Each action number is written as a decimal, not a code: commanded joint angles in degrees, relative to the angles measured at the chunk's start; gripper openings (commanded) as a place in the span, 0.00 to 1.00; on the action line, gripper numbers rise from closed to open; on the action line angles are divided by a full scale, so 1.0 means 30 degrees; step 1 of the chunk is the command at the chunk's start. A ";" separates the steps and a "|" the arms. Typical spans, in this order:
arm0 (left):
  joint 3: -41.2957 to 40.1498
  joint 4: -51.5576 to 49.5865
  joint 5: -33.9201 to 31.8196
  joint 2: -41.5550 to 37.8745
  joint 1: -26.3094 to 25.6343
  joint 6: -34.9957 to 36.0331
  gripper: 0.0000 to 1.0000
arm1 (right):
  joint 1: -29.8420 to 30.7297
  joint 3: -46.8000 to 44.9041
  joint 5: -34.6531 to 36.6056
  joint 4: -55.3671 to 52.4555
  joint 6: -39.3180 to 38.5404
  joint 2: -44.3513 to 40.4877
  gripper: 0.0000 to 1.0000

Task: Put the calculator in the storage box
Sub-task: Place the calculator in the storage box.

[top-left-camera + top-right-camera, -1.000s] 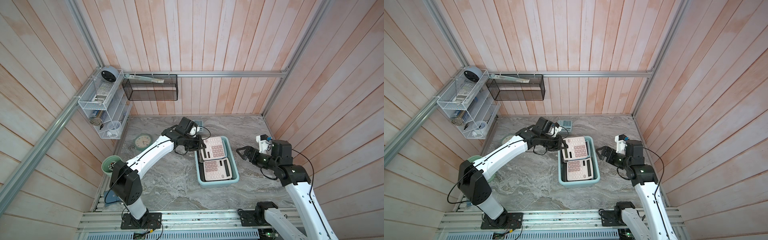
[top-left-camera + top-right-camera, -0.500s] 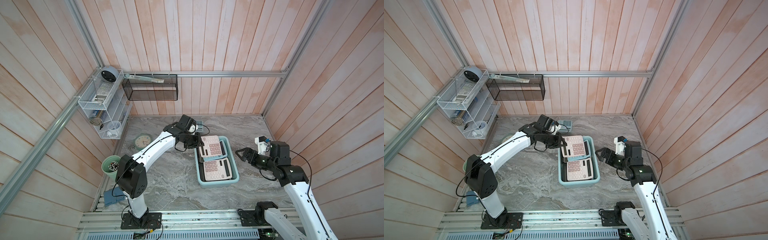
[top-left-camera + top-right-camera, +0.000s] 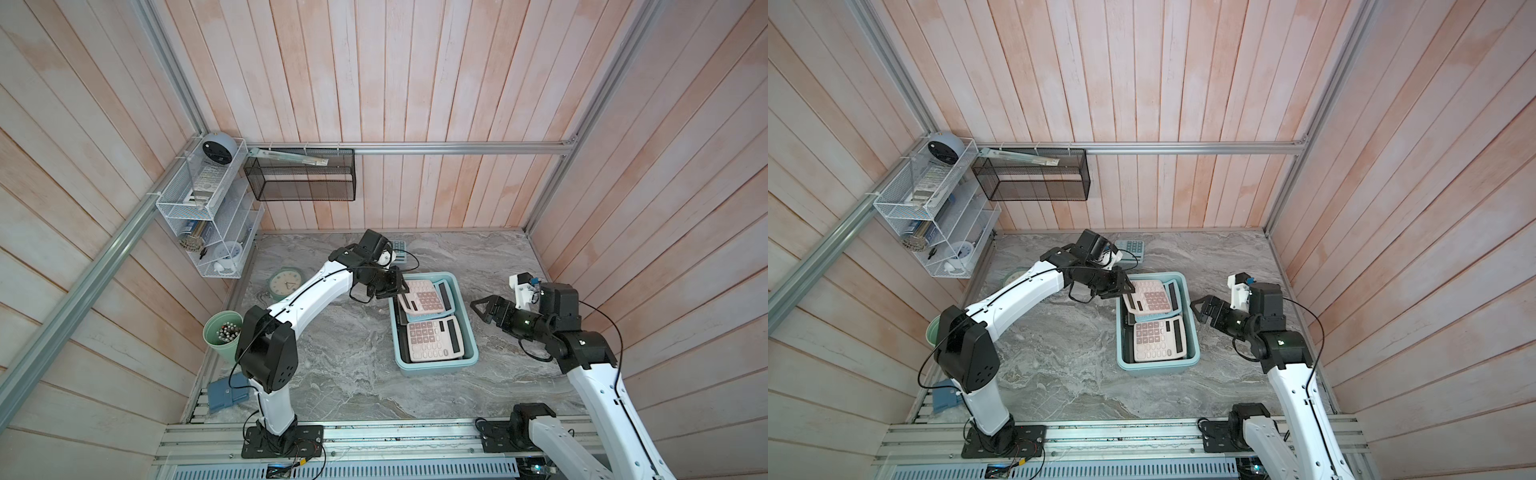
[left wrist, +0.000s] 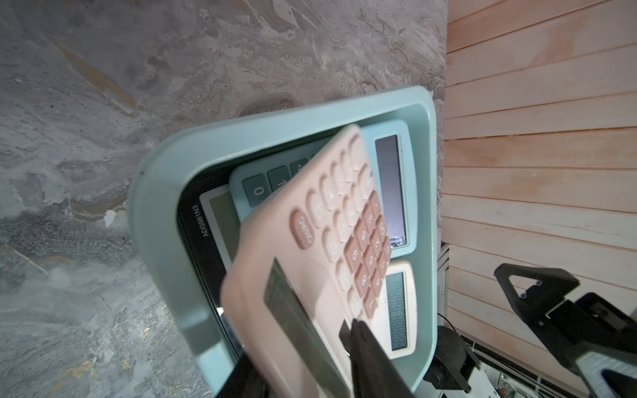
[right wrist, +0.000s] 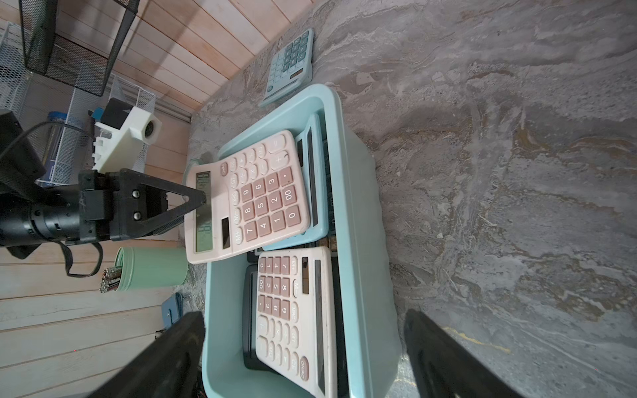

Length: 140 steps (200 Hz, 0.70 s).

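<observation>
In both top views the left arm's shoulder link has swung right since a second ago, uncovering more of the green pen cup [image 3: 214, 340]. The pink calculator [image 3: 424, 296] lies much as before: tilted, key end in the far half of the storage box [image 3: 434, 368], display end raised over its left rim at the left gripper [image 3: 395, 289]. The right gripper [image 3: 478, 311] hangs right of the box, spread wide and empty.

Left wrist view: the fingers [image 4: 365, 348] straddle the display end; clenched or released, I cannot tell. Beneath lie one teal calculator [image 4: 389, 179], two black calculators [image 4: 193, 234] and one cream calculator [image 4: 396, 303].

Right wrist view: five calculators show in the box, and a sixth, the loose teal calculator [image 5: 289, 65], lies on the table [image 5: 517, 172] beyond.
</observation>
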 commanded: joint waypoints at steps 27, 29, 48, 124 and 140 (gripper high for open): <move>0.1195 -0.0266 -0.1100 0.0013 0.0195 0.0095 0.35 | -0.0010 -0.0126 -0.0550 0.0316 -0.0022 0.0122 0.96; 0.1199 -0.0253 -0.1130 0.0003 0.0217 0.0078 0.35 | 0.0012 -0.0117 -0.0565 0.0338 -0.0016 0.0123 0.96; 0.1313 -0.0072 -0.1256 -0.0010 0.0326 -0.0053 0.37 | -0.0008 -0.0176 -0.0801 0.0571 0.0182 0.0167 0.96; 0.1519 0.0386 -0.1235 0.0253 0.0283 -0.0292 0.38 | -0.0011 -0.0091 -0.1365 0.1162 0.0571 0.0723 0.96; 0.1294 0.0603 -0.2368 -0.0139 0.0465 -0.0412 0.43 | -0.0010 -0.0058 -0.1509 0.1268 0.0601 0.0893 0.96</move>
